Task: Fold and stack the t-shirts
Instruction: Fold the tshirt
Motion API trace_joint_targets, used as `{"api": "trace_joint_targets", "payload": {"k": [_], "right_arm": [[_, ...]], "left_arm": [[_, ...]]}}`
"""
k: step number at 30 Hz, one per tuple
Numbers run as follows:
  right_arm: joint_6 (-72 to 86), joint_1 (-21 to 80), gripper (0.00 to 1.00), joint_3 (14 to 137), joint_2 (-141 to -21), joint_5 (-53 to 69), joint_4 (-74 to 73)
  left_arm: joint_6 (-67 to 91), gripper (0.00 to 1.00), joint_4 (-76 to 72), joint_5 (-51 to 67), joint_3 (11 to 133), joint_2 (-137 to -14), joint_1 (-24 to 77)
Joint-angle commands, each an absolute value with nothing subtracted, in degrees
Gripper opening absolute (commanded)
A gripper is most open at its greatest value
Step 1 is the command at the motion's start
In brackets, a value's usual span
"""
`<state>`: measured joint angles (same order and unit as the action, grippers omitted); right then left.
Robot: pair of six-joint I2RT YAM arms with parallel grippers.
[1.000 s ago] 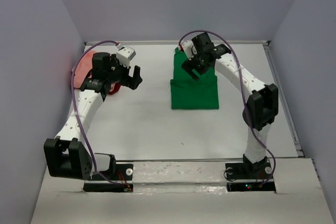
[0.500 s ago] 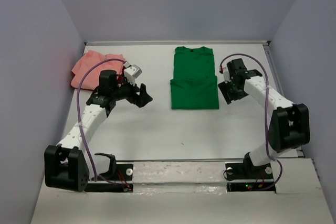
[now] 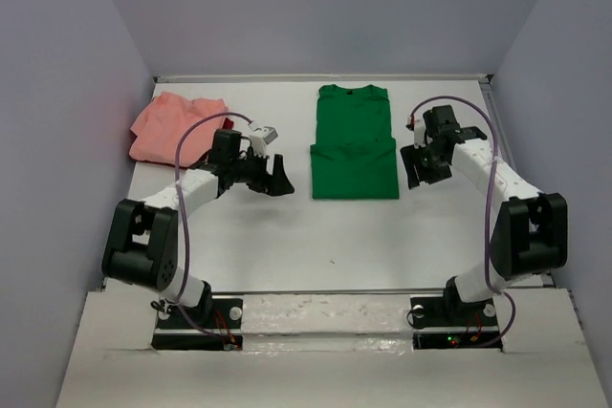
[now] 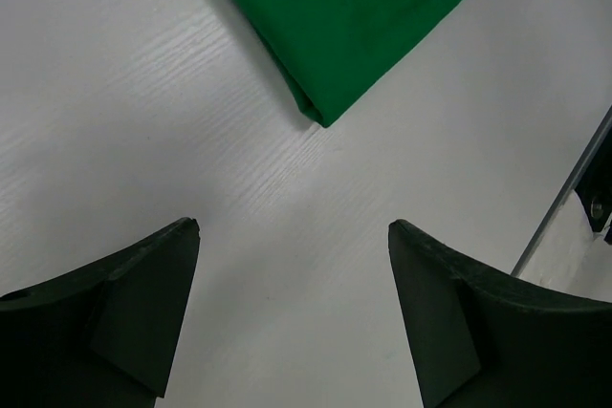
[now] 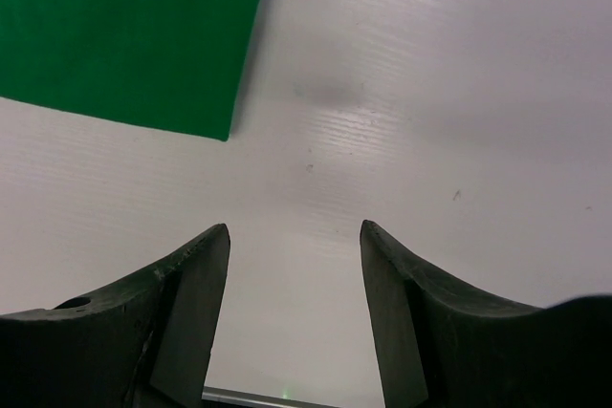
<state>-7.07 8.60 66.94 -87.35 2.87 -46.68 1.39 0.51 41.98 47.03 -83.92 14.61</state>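
A bright green t-shirt [image 3: 354,143] lies partly folded, flat on the white table in the back middle. Its near left corner shows in the left wrist view [image 4: 354,16] and its near right corner in the right wrist view [image 5: 124,35]. A salmon-pink t-shirt [image 3: 172,124] lies crumpled at the back left, with a bit of dark red cloth [image 3: 228,124] at its right edge. My left gripper [image 3: 278,178] is open and empty just left of the green shirt. My right gripper [image 3: 414,167] is open and empty just right of it, over bare table.
The table [image 3: 335,236] is walled by grey panels on the left, back and right. A metal rail [image 3: 516,169] runs along the right edge. The arm bases stand at the near edge.
My left gripper has moved right, away from the pink shirt to the green shirt's left side. My right gripper came off the green shirt's top to its right side and has settled there.
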Motion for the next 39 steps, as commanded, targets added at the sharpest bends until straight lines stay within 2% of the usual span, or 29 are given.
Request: {"api": "trace_joint_targets", "payload": {"k": [1, 6, 18, 34, 39], "right_arm": [[-5.9, 8.2, 0.62, 69.6, -90.5, 4.6, -47.4], [-5.2, 7.6, 0.62, 71.1, -92.5, 4.5, -47.8], [-6.0, 7.1, 0.59, 70.9, -93.6, 5.0, -47.7], [-6.7, 7.1, 0.55, 70.7, -96.8, 7.0, -47.6], [-6.7, 7.1, 0.54, 70.8, -97.2, 7.6, -47.7]], "left_arm": [[4.0, 0.89, -0.1, 40.5, 49.6, -87.5, 18.4], [4.9, 0.81, -0.1, 39.0, 49.7, -91.3, 20.8], [6.2, 0.68, 1.6, 38.2, 54.3, -101.9, 23.6], [9.1, 0.48, 0.4, 44.1, 58.9, -108.2, 23.6], [9.5, 0.45, -1.1, 45.8, 59.8, -109.7, 24.0]]}}
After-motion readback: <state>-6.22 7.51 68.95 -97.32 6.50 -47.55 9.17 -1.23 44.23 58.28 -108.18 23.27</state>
